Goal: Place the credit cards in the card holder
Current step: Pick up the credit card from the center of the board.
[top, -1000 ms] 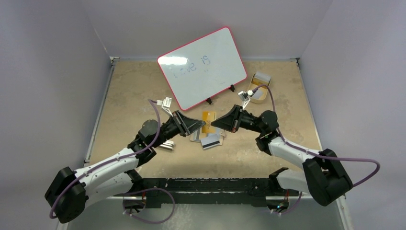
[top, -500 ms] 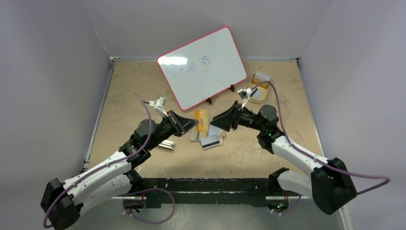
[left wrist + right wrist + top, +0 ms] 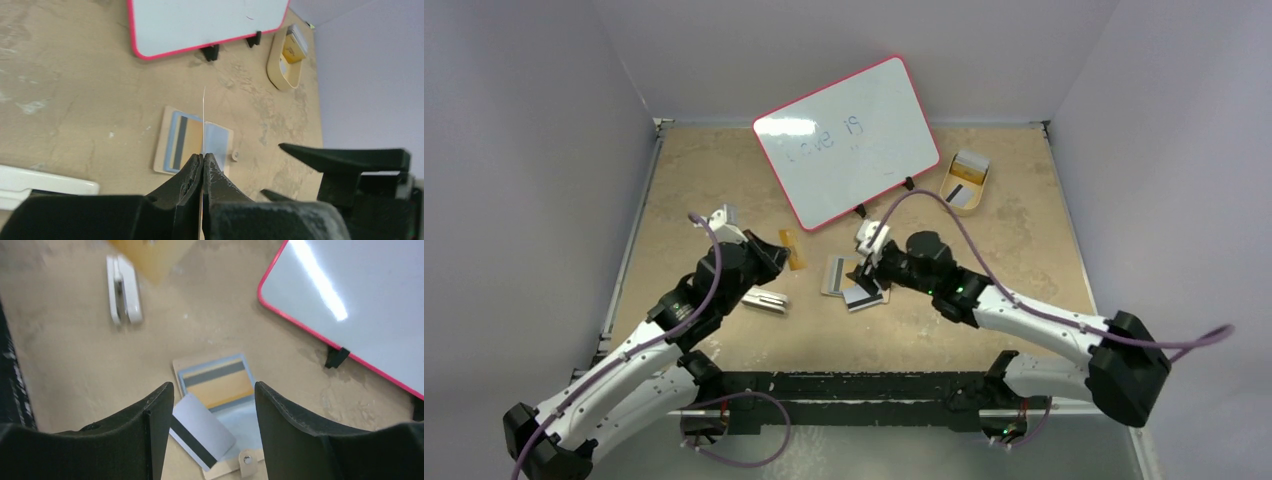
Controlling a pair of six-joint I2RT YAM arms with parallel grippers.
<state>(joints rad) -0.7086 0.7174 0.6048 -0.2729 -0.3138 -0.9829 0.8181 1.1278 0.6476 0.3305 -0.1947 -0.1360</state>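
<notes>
While the left pincer [image 3: 776, 252] is closed on the orange-tan credit card [image 3: 795, 250], held on its edge above the counter [image 3: 1004, 240], the card holder [image 3: 200, 361] lies open at the middle. A silver credit card [image 3: 202, 430] rests partly on it. The right pincer [image 3: 214, 389] hangs open over both.

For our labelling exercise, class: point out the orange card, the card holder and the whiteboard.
orange card [image 3: 794, 250], top view, its flat face.
card holder [image 3: 163, 145], left wrist view, its bare left border.
whiteboard [image 3: 849, 140], top view, middle of the white surface.
</notes>
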